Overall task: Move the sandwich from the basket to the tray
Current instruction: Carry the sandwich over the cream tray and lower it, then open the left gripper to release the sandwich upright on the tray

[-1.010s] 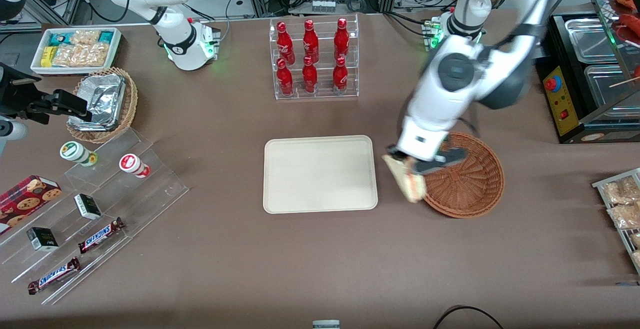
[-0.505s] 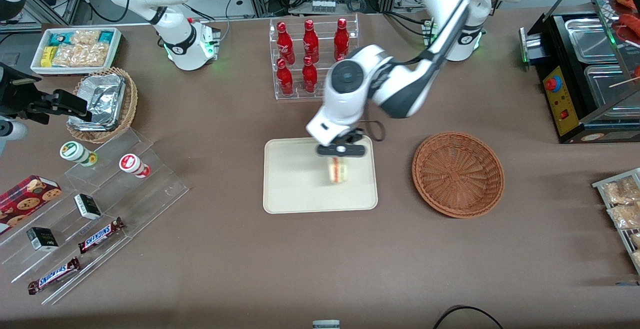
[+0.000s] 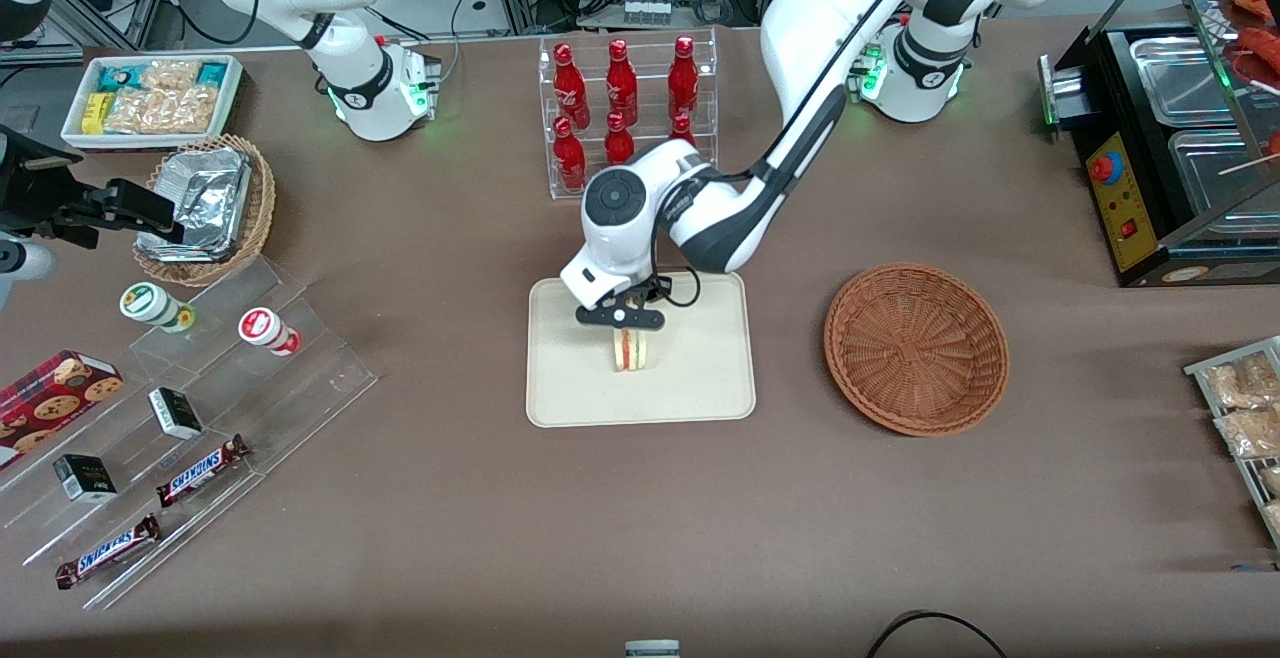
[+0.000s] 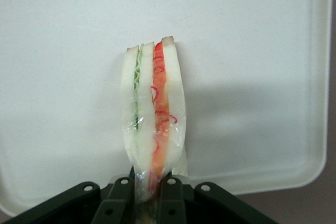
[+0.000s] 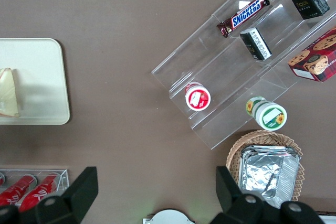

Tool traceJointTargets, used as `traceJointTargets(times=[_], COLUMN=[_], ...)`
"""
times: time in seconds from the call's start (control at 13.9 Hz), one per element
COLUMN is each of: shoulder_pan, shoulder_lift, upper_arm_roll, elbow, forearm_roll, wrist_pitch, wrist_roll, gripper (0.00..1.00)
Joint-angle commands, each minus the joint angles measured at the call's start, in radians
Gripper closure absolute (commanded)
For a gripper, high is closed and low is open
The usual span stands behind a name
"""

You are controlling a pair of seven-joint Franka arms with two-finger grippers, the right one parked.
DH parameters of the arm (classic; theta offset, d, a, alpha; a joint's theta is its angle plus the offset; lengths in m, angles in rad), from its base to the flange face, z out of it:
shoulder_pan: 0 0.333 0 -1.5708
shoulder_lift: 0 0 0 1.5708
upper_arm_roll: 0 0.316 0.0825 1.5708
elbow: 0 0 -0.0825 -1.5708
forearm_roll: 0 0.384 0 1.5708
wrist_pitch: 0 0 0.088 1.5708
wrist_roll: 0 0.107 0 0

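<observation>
The sandwich (image 3: 630,349) hangs on edge over the middle of the cream tray (image 3: 570,388), wrapped in clear film, with white bread and a red and green filling (image 4: 154,114). My left gripper (image 3: 622,322) is shut on the sandwich's upper end, and its dark fingers (image 4: 171,198) pinch the film. Close below it lies the tray surface (image 4: 252,51); whether the sandwich touches it I cannot tell. The reddish-brown basket (image 3: 916,348) sits beside the tray toward the working arm's end, holding nothing. The right wrist view catches the tray corner (image 5: 47,77) and the sandwich (image 5: 8,99).
A clear rack of red bottles (image 3: 625,113) stands farther from the front camera than the tray. Toward the parked arm's end are a tan foil basket (image 3: 205,208), a white snack tray (image 3: 150,98) and acrylic steps with snacks (image 3: 190,418). A black warmer (image 3: 1170,148) stands at the working arm's end.
My gripper carried the sandwich from beside the basket over to the tray, then shifted a little farther toward the parked arm's end and lower. The basket now shows fully.
</observation>
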Motion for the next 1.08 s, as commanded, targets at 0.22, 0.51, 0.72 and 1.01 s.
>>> traceJointTargets(times=[0.22, 0.51, 0.72, 1.01], shoulder_pan=[-0.024, -0.015, 0.037, 0.164], shoulder_lift=[0.031, -0.052, -0.161, -0.322], upper_arm_roll=[0.010, 0.013, 0.013, 0.015], elbow=[0.038, 0.032, 0.032, 0.025], forearm_roll=[0.065, 0.053, 0.051, 0.048], wrist_pitch=[0.011, -0.016, -0.093, -0.258], wrist_roll=[-0.064, -0.116, -0.222, -0.232], gripper=[0.00, 0.00, 0.00, 0.00])
